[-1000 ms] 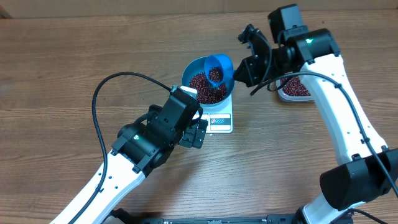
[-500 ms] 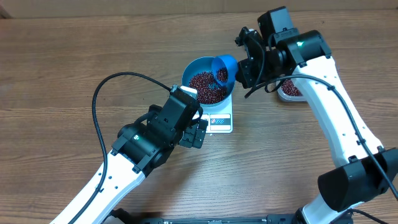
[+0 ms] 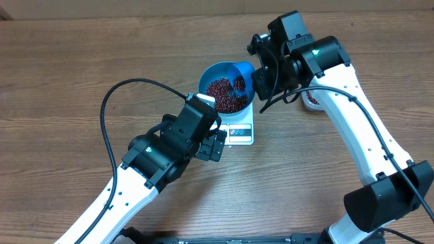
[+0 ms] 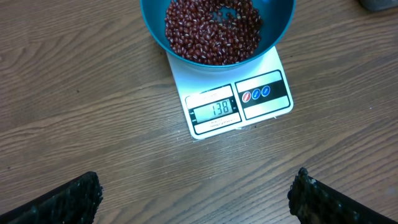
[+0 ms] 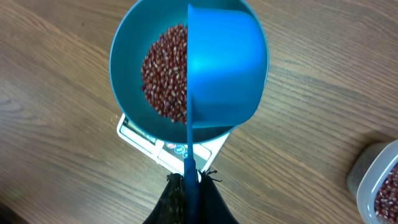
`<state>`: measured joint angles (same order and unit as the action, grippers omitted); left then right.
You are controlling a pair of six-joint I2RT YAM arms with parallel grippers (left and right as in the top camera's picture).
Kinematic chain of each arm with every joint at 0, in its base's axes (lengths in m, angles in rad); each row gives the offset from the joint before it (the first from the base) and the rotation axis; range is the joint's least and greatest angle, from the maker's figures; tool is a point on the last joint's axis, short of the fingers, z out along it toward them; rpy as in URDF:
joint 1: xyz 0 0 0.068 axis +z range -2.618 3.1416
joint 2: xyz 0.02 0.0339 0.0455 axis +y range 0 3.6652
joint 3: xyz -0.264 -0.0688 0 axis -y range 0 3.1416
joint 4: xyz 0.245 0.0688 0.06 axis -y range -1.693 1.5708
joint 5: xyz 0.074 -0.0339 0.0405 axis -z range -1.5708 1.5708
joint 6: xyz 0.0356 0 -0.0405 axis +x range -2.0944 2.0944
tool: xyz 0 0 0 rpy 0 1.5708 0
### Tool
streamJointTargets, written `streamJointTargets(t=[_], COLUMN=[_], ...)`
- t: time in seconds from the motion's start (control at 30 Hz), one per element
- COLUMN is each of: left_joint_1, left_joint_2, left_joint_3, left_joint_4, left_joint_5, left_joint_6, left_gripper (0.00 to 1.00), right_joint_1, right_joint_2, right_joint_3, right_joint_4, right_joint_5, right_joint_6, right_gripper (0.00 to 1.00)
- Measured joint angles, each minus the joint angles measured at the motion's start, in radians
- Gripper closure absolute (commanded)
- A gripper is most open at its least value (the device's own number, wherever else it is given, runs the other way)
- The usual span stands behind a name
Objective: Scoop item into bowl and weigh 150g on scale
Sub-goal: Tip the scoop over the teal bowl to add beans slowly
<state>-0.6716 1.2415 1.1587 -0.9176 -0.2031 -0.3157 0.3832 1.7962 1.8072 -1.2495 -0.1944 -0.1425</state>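
The blue bowl (image 3: 207,78) stands on the white scale (image 3: 239,130) and holds a heap of dark red-brown beans (image 3: 224,95). In the left wrist view the scale's display (image 4: 214,109) reads 138 below the bowl (image 4: 152,18) and its beans (image 4: 211,31). My right gripper (image 3: 258,80) is shut on the handle (image 5: 189,155) of a small blue scoop (image 5: 224,68). The scoop is turned on its side over the right half of the bowl (image 5: 124,56). My left gripper (image 3: 215,144) hangs open over bare table just in front of the scale, with nothing between its fingers (image 4: 81,199).
A clear plastic tub (image 5: 379,180) with more beans stands to the right of the scale, mostly hidden under my right arm in the overhead view (image 3: 310,100). The left arm's black cable (image 3: 108,102) loops over the table to the left.
My right arm has turned the scoop further over the bowl, so fewer beans show in the scoop. The left arm has not moved.
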Motion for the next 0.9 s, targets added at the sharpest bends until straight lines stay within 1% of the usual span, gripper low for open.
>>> streamJointTargets(t=[0.27,0.33,0.57,0.9], left_joint_1=[0.0,0.0,0.0,0.0], left_joint_2=[0.0,0.0,0.0,0.0], left_joint_3=[0.0,0.0,0.0,0.0], left_joint_4=[0.0,0.0,0.0,0.0], left_joint_5=[0.0,0.0,0.0,0.0], left_joint_6=[0.0,0.0,0.0,0.0], left_gripper=[0.0,0.0,0.0,0.0], right_joint_1=[0.025,0.026,0.071,0.082], right_joint_2=[0.0,0.0,0.0,0.0], right_joint_3=[0.0,0.0,0.0,0.0], right_joint_4=[0.008,0.023,0.019,0.022], right_joint_5=[0.031,0.05,0.132,0.151], right_joint_6=[-0.018,0.001,-0.015,-0.014], right_gripper=[0.96,0.96,0.96,0.96])
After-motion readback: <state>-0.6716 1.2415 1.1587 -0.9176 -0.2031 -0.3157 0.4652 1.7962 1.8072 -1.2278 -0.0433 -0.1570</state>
